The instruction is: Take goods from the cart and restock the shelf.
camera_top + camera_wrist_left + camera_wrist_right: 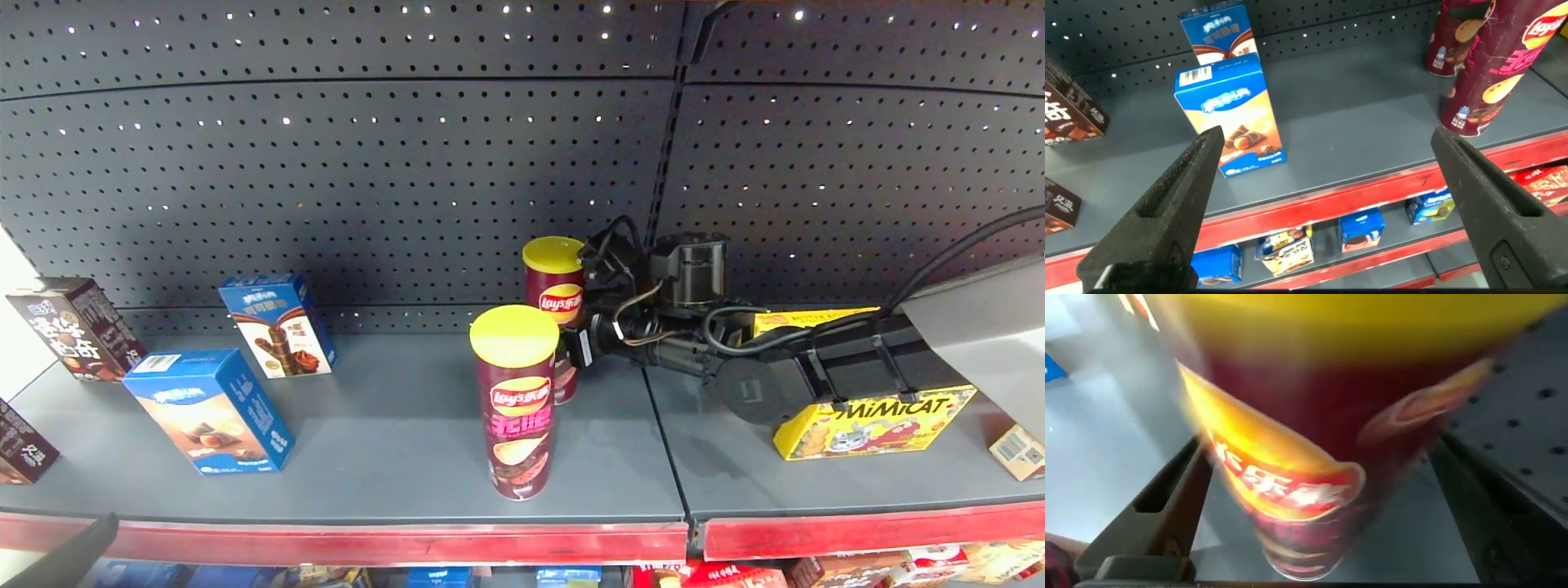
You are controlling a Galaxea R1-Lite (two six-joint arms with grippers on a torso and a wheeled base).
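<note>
Head view first: your right gripper (575,339) is in at the rear chip can (556,286), which stands upright on the shelf (392,425) close to the pegboard back panel (367,188). Right wrist view has that can between the two jaws. They're spread wide, one on each side of it, so I call this pincer apart, not clamped. The can's base looks down on the deck, so I judge the step in hand as letting go and backing out.

Now, how you do it clean. Pull back along the arm's own line, straight and level, until the jaws clear the can's sides; any twist and one jaw drags the can over. It's a tall, narrow tube, so I'd expect it to tip from a light nudge up high. Watch the front chip can (516,400): it stands just ahead of the rear one, toward the shelf edge, and I can't tell whether the two touch. Don't swing toward your left on the way out. Mind the yellow box (882,420) lying under your forearm too; come out level or slightly raised, never lower.

Your left gripper (1323,135) hangs in front of the shelf edge, jaws wide apart and holding nothing, with the blue box (1229,114) beyond it. Leave it there, away from both cans, and head for the cart once the right arm is out.
</note>
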